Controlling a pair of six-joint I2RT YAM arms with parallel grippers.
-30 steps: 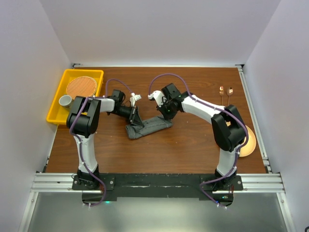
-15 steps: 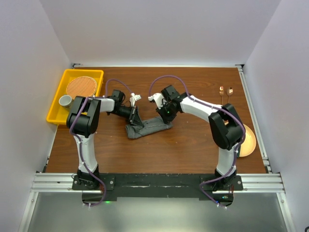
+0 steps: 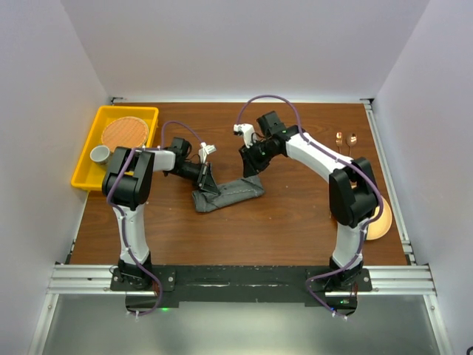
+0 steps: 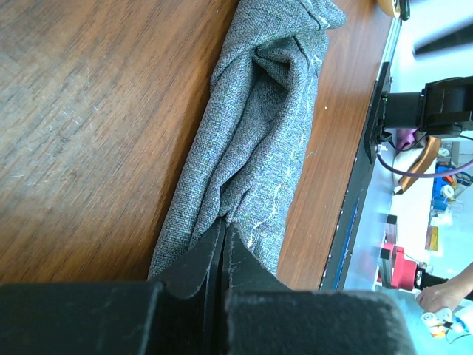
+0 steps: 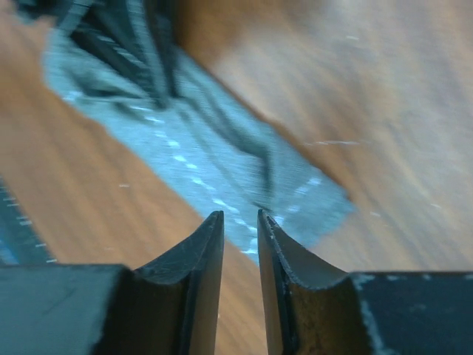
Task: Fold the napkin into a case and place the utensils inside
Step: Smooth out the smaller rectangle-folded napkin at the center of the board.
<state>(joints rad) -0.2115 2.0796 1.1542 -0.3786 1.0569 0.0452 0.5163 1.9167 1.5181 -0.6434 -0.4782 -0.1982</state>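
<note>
Top external: case runs left-right, right end farther.

- Brown wooden table, surface lightly scuffed, white walls on three sides.
- Yellow tray at the table's far left.
- In the tray: a round woven orange-brown disc and a small white cup just beside it.
- Round yellow-orange plate at the right edge, partly hidden.
- Metal rail along the near edge.
</note>
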